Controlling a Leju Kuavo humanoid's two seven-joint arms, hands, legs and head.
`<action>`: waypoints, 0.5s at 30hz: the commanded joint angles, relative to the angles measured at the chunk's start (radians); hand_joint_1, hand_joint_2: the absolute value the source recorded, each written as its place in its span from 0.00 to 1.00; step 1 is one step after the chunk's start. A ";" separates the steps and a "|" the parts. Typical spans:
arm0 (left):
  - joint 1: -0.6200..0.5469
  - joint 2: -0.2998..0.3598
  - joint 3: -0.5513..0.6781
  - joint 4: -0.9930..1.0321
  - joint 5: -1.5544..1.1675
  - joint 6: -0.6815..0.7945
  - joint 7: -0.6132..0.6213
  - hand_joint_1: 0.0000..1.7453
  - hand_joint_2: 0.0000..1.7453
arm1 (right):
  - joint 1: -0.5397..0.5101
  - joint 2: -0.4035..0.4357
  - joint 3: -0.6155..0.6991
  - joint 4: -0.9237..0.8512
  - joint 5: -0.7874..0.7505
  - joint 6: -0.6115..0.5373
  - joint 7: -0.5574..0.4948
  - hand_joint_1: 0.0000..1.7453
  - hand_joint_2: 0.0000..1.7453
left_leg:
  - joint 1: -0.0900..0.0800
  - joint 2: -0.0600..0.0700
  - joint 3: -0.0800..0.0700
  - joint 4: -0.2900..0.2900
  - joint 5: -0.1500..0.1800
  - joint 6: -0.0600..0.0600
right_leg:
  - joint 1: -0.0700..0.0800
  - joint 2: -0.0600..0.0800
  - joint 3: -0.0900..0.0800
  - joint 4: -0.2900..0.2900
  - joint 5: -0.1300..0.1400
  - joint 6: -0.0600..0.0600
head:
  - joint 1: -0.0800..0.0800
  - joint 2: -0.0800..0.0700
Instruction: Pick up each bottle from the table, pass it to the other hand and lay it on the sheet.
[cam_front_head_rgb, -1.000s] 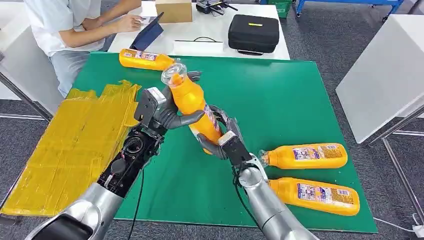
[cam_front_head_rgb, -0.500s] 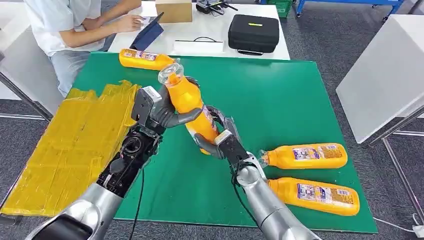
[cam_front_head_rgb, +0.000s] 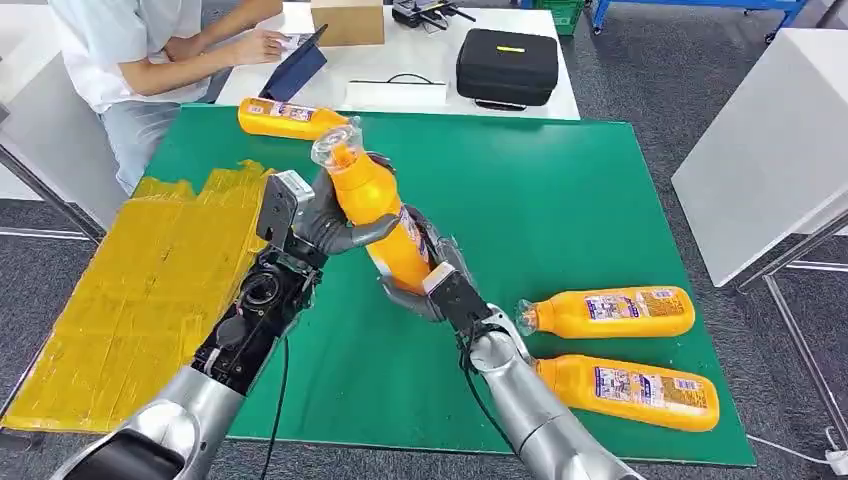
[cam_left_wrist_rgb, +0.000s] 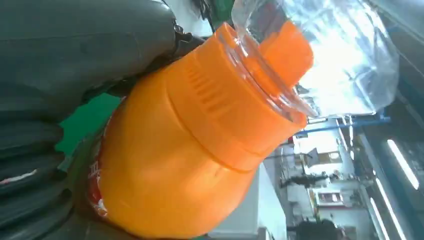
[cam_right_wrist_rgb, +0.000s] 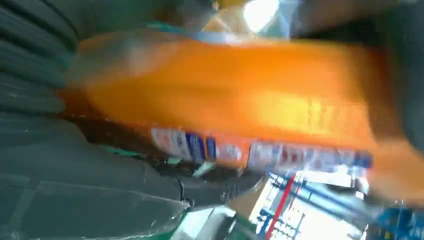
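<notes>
- The left hand (cam_front_head_rgb: 318, 222) wraps the upper body of an orange bottle (cam_front_head_rgb: 378, 212), its fingers closed around it just below the clear cap (cam_front_head_rgb: 334, 146).
- The right hand (cam_front_head_rgb: 432, 278) grips the lower, labelled end of the same bottle, so both hands hold it tilted above the green table (cam_front_head_rgb: 560, 190).
- The yellow sheet (cam_front_head_rgb: 140, 290) lies just beside the left hand, on its outer side.
- Two bottles (cam_front_head_rgb: 610, 312) (cam_front_head_rgb: 632, 390) lie on the table beside the right arm; another bottle (cam_front_head_rgb: 285, 118) lies beyond the left hand.
</notes>
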 joint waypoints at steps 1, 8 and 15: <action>-0.007 0.051 0.092 -0.004 0.059 -0.024 -0.024 1.00 1.00 | 0.014 -0.056 0.036 -0.200 -0.085 0.037 0.098 0.00 1.00 | 0.000 0.001 0.003 0.000 -0.002 -0.001 | 0.001 0.000 0.003 0.000 -0.001 -0.002 | 0.000 0.000; 0.056 0.072 0.197 -0.186 -0.011 0.095 -0.027 1.00 1.00 | 0.110 -0.126 0.044 -0.450 -0.124 -0.023 0.228 0.00 1.00 | 0.001 0.000 0.008 0.002 -0.006 -0.003 | 0.002 -0.001 0.008 0.002 -0.005 -0.003 | 0.000 0.000; 0.023 0.060 0.246 -0.129 -0.121 0.282 -0.052 1.00 1.00 | 0.168 -0.185 0.000 -0.525 -0.102 -0.085 0.292 0.00 1.00 | 0.001 -0.002 0.005 0.001 -0.003 -0.002 | 0.001 -0.003 0.006 0.000 -0.003 -0.002 | 0.000 0.000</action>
